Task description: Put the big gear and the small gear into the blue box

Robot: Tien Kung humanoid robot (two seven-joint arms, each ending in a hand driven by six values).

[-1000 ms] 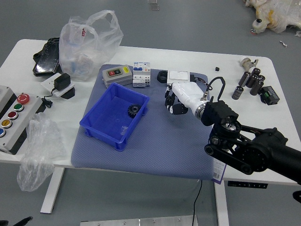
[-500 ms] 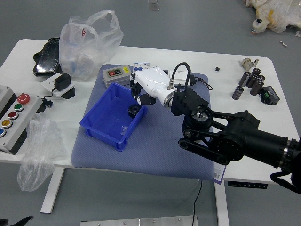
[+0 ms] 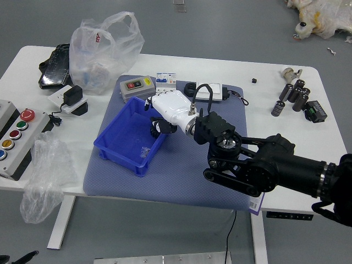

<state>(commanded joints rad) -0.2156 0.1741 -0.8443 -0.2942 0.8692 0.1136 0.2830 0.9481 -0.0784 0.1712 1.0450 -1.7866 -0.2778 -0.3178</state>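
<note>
Because both gears must go in the box, it sits flat with its open top up. One dark gear is in the box, by its right wall, partly under the right hand. I can't tell if it is the big one or the small one, and I can't find the other for sure. The hand leans over that wall, I think so a gear can drop inside and not roll off. I can't tell if the hand is holding a gear or has let go. The mat under the box may help stop it sliding. Behind the box is a grey case, maybe put there to be out of the way. Left of the box are big buttons.
</note>
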